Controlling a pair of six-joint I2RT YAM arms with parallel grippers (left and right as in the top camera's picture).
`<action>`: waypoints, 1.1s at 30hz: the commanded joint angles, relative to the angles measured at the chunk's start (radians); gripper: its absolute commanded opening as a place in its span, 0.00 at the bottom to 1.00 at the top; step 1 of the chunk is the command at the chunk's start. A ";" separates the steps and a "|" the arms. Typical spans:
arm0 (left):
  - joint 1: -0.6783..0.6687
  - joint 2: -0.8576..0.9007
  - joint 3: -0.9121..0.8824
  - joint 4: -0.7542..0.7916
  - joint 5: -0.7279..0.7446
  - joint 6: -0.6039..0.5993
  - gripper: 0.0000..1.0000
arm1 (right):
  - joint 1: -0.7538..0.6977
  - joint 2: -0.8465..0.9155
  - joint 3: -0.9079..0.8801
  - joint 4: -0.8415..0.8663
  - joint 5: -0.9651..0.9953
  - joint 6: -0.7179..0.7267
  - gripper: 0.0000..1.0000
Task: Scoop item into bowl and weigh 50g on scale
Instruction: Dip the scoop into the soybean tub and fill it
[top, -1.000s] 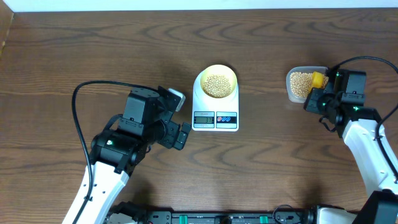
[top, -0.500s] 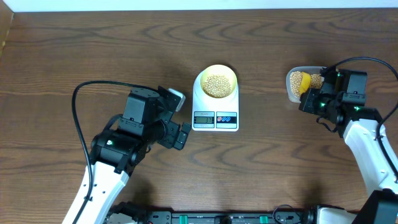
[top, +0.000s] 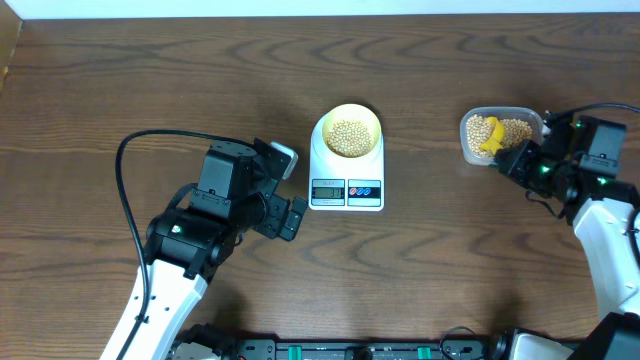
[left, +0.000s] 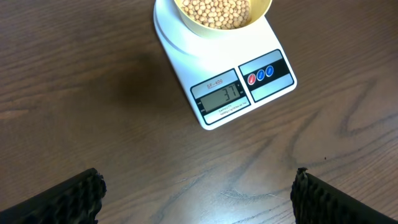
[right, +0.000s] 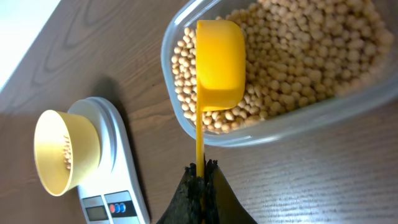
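My right gripper (right: 200, 171), cut off at the frame edge, is pinched tight on the yellow scoop (right: 219, 65) by its handle; the cup's inside is hidden. It lies on round tan beans (right: 298, 56) in the clear tub (right: 292, 127), far right. More beans sit in the pale bowl (top: 330, 120) on the scale (left: 186, 56), centre. My left gripper (left: 199, 199) gapes wide, holding nothing.

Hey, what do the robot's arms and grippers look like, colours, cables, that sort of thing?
Both arms have white shells lower down and boxy black modules toward the wrist. A black cable loops out from the left arm; the right arm shows small green lights. The left gripper has black fingers with textured edges; the right gripper is black too.
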 joint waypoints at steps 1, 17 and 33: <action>0.004 0.001 0.002 0.000 0.008 0.002 0.98 | -0.045 -0.018 -0.002 -0.019 -0.066 0.022 0.01; 0.004 0.001 0.002 0.000 0.008 0.002 0.98 | -0.217 -0.019 -0.002 -0.028 -0.214 0.155 0.01; 0.004 0.001 0.002 0.000 0.008 0.002 0.98 | -0.290 -0.018 -0.002 0.019 -0.522 0.215 0.01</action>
